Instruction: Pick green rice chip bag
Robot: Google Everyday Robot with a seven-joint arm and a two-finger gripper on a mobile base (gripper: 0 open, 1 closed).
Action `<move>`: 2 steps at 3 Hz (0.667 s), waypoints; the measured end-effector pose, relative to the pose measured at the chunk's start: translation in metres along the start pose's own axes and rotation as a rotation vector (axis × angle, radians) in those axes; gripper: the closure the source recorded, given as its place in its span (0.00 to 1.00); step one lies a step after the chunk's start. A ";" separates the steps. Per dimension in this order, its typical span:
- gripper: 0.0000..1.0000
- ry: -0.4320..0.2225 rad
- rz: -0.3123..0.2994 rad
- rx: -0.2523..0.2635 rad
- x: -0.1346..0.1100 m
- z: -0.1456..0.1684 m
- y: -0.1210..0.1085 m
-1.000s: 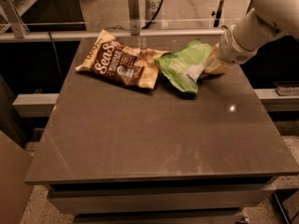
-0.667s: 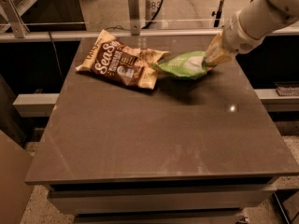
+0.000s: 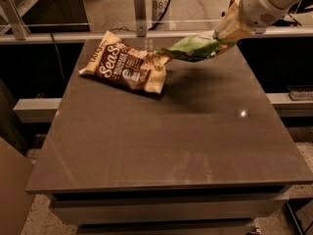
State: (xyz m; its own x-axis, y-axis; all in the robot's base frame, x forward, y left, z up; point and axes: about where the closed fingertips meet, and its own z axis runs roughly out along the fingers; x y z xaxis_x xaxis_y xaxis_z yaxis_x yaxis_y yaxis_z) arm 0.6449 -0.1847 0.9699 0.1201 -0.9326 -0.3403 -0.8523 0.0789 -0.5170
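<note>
The green rice chip bag (image 3: pixel 191 48) hangs in the air above the far right part of the dark table (image 3: pixel 166 131), lying nearly flat, its left tip close to the brown bag. My gripper (image 3: pixel 224 35) is at the upper right, shut on the bag's right end. The white arm reaches in from the top right corner. The bag's shadow falls on the table below it.
A larger brown-and-cream "Sens" bag (image 3: pixel 126 66) lies at the far left of the table. A glass barrier with a metal rail (image 3: pixel 146 33) runs along the far edge. A small bright glare spot (image 3: pixel 242 113) shows on the right of the tabletop.
The gripper has risen with the green bag in it. The bag has come off the table and now hangs flat in the air. The brown bag has not moved.
</note>
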 end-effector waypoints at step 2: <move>1.00 -0.014 -0.025 0.062 -0.019 -0.029 -0.020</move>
